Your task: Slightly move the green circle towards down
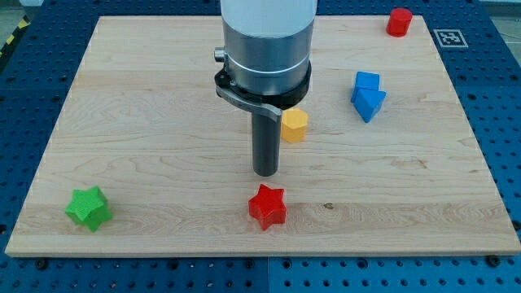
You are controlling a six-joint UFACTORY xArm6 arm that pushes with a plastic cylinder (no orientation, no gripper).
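No green circle can be made out on the table (146,98); it may be hidden behind the arm. The only green block seen is a green star (88,208) near the view's bottom left. The rod is held upright, and my tip (266,172) is placed just behind the red star (267,207) and beside the yellow block (294,124). No end effector jaws are fitted; nothing is held.
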